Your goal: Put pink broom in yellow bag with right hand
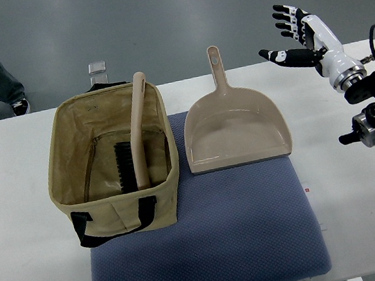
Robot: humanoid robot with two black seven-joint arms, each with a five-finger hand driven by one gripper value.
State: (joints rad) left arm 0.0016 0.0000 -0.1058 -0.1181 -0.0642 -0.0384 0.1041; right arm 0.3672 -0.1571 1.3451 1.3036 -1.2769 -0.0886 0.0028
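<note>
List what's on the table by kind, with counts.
Bag: 1
Broom, standing inside the bag: 1
Dustpan: 1
Blue cushion mat: 1
Small clear item at the table's far edge: 1
Total: 5
The right robot hand is open above the table's far right, holding nothing.

Illumination is even, diffuse and overhead. Shadows are soft, deepest inside the bag [110, 158]. The desk [367, 227] shows mild glare. Focus is sharp.
</note>
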